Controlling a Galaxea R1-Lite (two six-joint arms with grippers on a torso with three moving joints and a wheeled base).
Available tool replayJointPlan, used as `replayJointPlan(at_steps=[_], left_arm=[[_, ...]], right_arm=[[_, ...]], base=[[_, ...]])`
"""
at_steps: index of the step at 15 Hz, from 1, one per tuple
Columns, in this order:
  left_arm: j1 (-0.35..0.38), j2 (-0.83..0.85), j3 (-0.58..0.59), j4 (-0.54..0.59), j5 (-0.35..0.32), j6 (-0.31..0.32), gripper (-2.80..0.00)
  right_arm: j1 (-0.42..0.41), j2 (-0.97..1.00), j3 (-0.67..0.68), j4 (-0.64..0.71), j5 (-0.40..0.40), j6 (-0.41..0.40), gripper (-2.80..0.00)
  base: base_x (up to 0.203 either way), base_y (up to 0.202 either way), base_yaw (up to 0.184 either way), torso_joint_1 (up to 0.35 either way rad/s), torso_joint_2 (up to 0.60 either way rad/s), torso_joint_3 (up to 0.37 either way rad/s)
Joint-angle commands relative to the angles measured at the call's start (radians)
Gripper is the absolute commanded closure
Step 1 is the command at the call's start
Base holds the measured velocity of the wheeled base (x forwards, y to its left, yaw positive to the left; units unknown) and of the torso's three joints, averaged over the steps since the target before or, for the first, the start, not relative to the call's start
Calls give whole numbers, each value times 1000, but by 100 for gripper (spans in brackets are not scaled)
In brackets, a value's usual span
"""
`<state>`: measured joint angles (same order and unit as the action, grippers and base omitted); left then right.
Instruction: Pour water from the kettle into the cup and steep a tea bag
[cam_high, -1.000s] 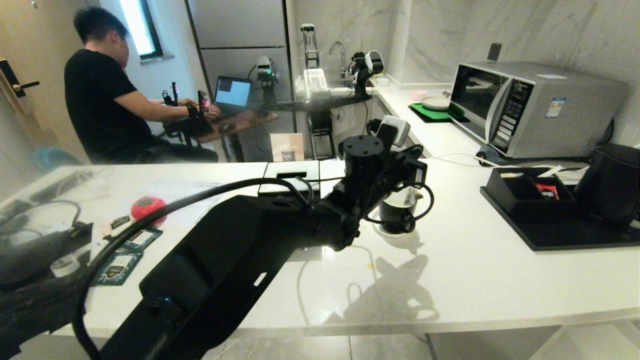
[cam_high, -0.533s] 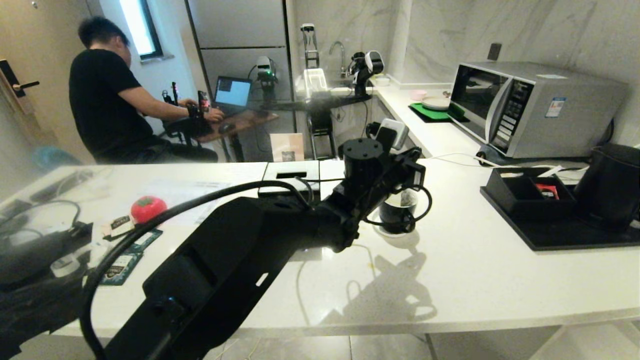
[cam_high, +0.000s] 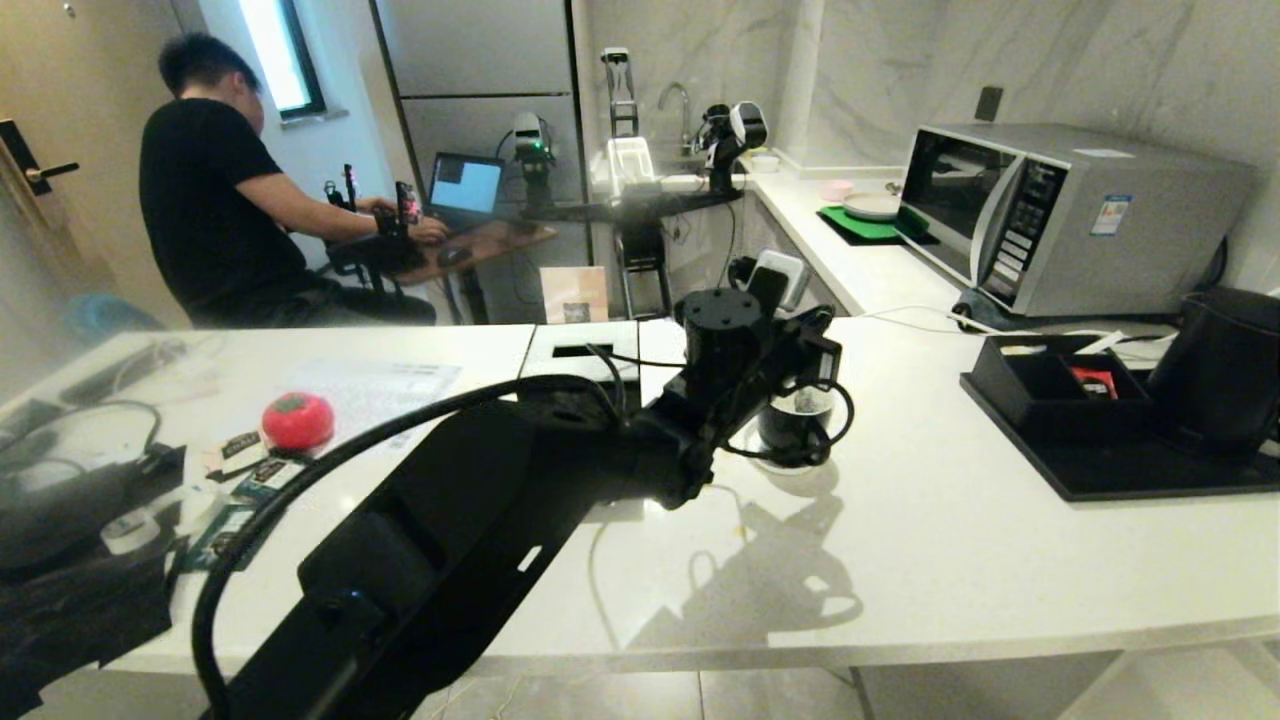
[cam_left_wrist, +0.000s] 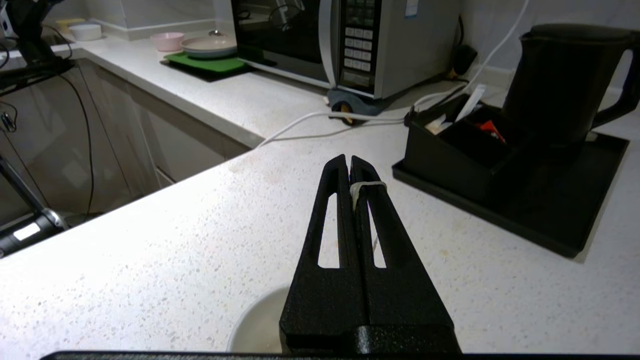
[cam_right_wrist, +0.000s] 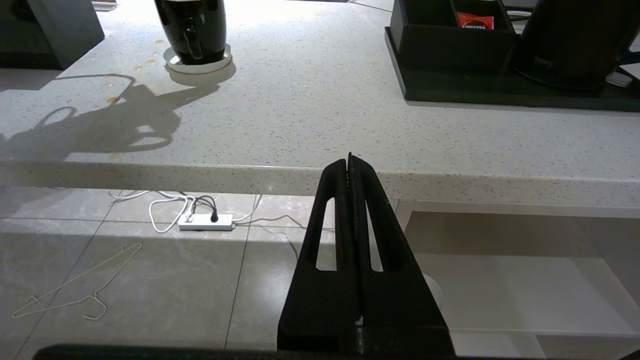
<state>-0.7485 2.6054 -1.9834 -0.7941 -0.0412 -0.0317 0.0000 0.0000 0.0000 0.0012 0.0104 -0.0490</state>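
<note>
Over the cup (cam_high: 795, 432) hangs the left gripper (cam_left_wrist: 350, 165), fingers pressed together and pinching a thin white string (cam_left_wrist: 367, 186) looped around one fingertip; the tea bag itself is not visible. Cup is a glossy black mug on a small white saucer (cam_high: 790, 465), mid-table on the white speckled table (cam_high: 950, 540), partly hidden behind the left arm (cam_high: 480, 520) in the head view. Kettle (cam_high: 1225, 370) stands upright at the right end of the table on a black tray (cam_high: 1100, 480), well apart from the cup, just beside a black organizer box (cam_high: 1050, 395) holding a red packet. Silver microwave (cam_high: 1070, 215) sits behind the tray. Right gripper (cam_right_wrist: 350, 162) is low, off the table's front edge above the floor, fingers closed on nothing. Red tomato-shaped object (cam_high: 297, 420) and some sachets lie at the left end. A person in a black shirt (cam_high: 215, 190) sits at a desk with a laptop in the background.
</note>
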Motion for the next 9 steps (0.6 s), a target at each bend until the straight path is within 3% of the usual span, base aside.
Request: replayJointPlan(at_steps=[1,9], left_arm=[[6,26,0,-5,-2,-1,0],[9,62,0,-5,-2,3,0]], right_arm=[[0,1,0,0,0,0,0],[0,0,0,0,0,0,0]], base=[[0,0,0,0,0,0],[0,0,0,0,0,0]])
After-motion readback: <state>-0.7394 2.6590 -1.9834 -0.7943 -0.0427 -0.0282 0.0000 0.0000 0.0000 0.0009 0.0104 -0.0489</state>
